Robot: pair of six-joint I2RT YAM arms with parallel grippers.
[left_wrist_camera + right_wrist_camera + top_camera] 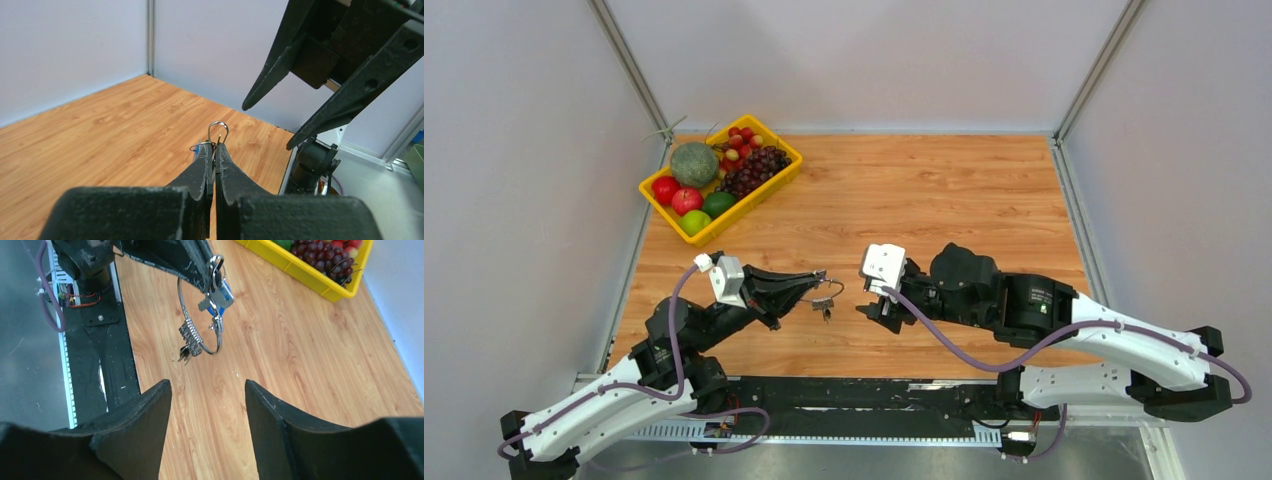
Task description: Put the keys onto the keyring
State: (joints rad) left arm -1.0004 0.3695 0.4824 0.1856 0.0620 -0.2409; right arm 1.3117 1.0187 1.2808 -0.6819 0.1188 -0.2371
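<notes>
My left gripper [821, 282] is shut on a small silver loop of the keyring [218, 131], held above the table. In the right wrist view the thin wire keyring [180, 297] hangs from the left gripper's fingers [170, 260]. A blue-headed key [223, 296] and a bunch of silver keys [192, 337] hang on it. From above, the keys [827, 312] dangle just under the left fingertips. My right gripper [206, 385] is open and empty. It faces the keyring from the right, a short gap away [864, 300].
A yellow basket [754, 200] of fruit stands at the table's back left; its corner shows in the right wrist view [310, 281]. The black base rail [874, 400] runs along the near edge. Grey walls enclose the wooden table on three sides.
</notes>
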